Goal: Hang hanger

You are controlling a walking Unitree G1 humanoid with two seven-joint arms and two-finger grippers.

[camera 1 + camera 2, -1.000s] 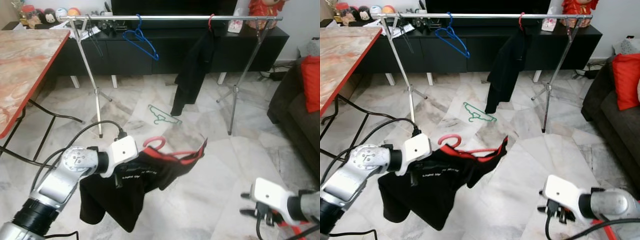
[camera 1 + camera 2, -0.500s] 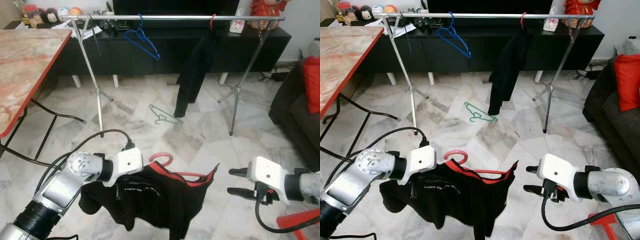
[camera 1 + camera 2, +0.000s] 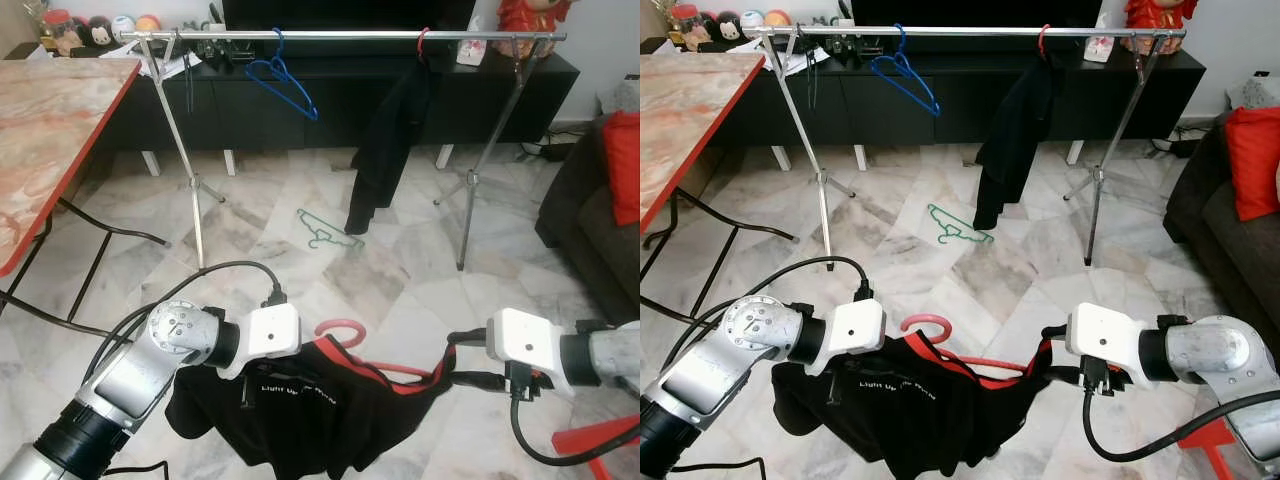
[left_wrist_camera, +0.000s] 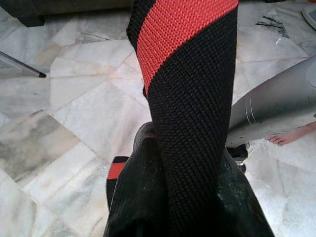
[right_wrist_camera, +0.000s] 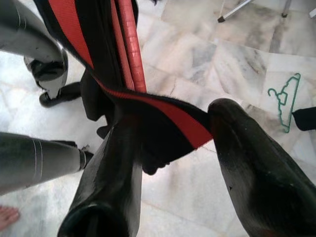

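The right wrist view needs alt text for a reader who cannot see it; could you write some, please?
The right gripper has its black fingers open around the red-trimmed edge of a black garment on a red hanger. A green hanger lies on the marble floor beyond.

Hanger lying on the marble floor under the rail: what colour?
Green hanger, clearest in the right wrist view.

marble-top table (image 3: 50, 130) at left, dark sofa (image 3: 590, 230) with red cushion (image 3: 622, 165) at right, black tv cabinet (image 3: 330, 95) behind.
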